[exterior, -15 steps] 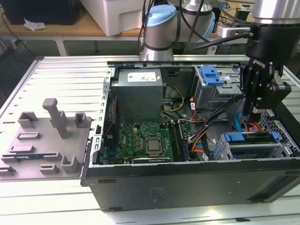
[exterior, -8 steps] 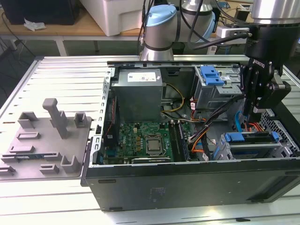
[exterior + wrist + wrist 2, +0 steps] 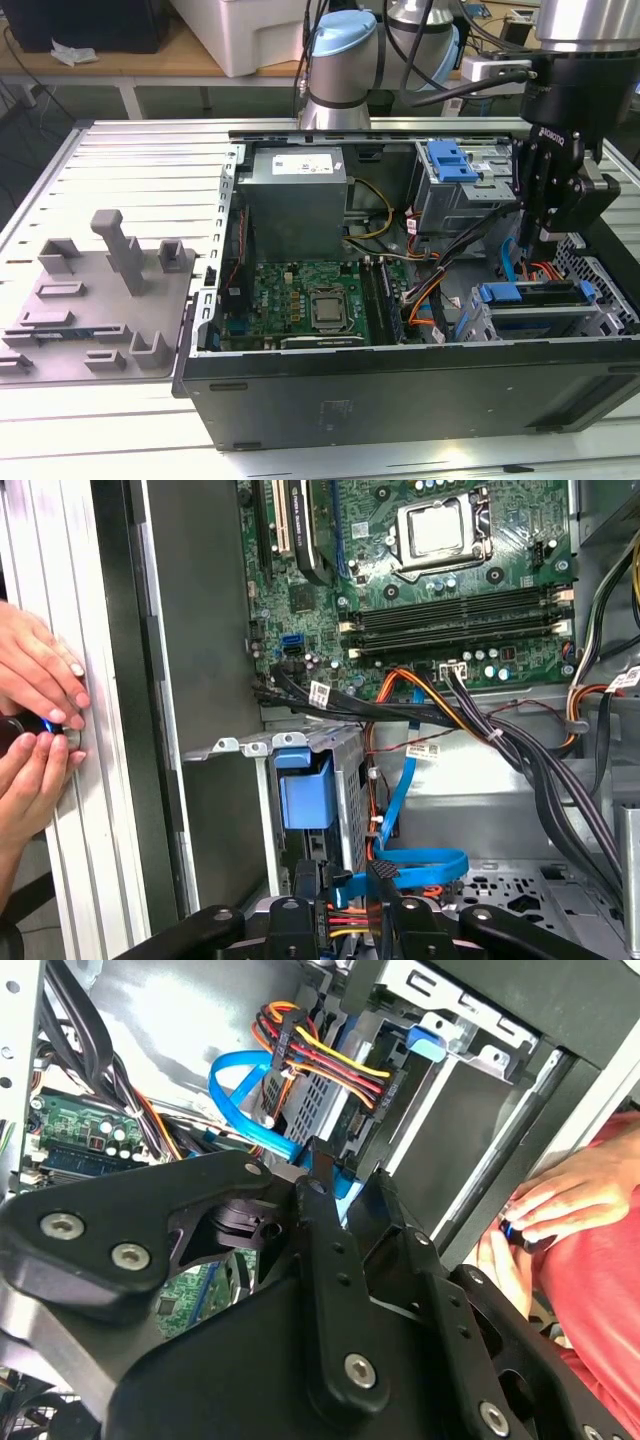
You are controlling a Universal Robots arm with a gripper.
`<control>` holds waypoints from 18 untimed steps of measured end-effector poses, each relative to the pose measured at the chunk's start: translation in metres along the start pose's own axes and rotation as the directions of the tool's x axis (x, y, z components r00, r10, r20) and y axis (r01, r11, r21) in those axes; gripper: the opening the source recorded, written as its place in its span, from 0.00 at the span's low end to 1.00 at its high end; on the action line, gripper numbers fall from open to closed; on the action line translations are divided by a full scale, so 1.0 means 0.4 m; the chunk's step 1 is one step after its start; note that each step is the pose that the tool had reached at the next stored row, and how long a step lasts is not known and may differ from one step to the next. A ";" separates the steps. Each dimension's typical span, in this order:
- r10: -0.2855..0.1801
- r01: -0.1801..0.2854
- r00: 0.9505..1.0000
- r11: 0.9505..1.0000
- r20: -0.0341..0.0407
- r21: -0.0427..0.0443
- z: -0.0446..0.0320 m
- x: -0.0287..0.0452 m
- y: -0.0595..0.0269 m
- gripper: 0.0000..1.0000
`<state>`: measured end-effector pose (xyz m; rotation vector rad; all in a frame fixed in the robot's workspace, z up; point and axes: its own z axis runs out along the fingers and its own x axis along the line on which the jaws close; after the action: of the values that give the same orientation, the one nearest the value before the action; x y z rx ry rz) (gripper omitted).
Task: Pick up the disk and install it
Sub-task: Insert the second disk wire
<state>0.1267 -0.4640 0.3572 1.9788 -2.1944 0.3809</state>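
Black gripper fingers, narrowly apart and gripping the blue cable, hang inside the open computer case beside the disk already seated in its cage.

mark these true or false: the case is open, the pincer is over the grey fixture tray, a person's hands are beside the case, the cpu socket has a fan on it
1. The computer case lies open. True.
2. The pincer hangs over the grey fixture tray. False: it is inside the case, at the drive cage.
3. A person's hands are beside the case. True.
4. A fan covers the CPU socket. False: the socket is bare.
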 end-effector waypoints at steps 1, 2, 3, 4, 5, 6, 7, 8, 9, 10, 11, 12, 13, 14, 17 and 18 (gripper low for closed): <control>0.000 0.000 1.000 1.000 0.000 0.000 0.000 0.000 0.000 0.34; 0.001 -0.001 1.000 1.000 0.000 -0.001 0.000 0.000 0.000 0.34; 0.003 -0.003 1.000 1.000 0.000 -0.001 0.000 0.000 0.000 0.34; 0.004 -0.004 1.000 1.000 0.000 -0.002 0.001 0.000 0.000 0.34; 0.005 -0.005 1.000 1.000 0.001 -0.002 0.002 0.000 0.001 0.34; 0.008 -0.008 1.000 1.000 0.001 -0.003 0.003 -0.001 0.001 0.34; 0.009 -0.009 1.000 1.000 0.001 -0.003 0.003 -0.001 0.002 0.34; 0.010 -0.010 1.000 1.000 0.002 -0.004 0.004 -0.001 0.002 0.34; 0.011 -0.011 1.000 1.000 0.002 -0.004 0.004 -0.001 0.002 0.34; 0.012 -0.012 1.000 1.000 0.002 -0.004 0.004 -0.001 0.002 0.34; 0.012 -0.012 1.000 1.000 0.002 -0.005 0.004 -0.001 0.002 0.34; 0.013 -0.013 1.000 1.000 0.002 -0.005 0.004 -0.001 0.002 0.34; 0.013 -0.013 1.000 1.000 0.002 -0.005 0.004 -0.001 0.002 0.34; 0.014 -0.014 1.000 1.000 0.002 -0.005 0.004 -0.001 0.002 0.34; 0.014 -0.014 1.000 1.000 0.002 -0.005 0.004 -0.001 0.002 0.19; 0.014 -0.014 1.000 1.000 0.002 -0.005 0.004 -0.001 0.002 0.16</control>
<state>0.1259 -0.4640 0.3554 1.9628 -2.2099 0.3747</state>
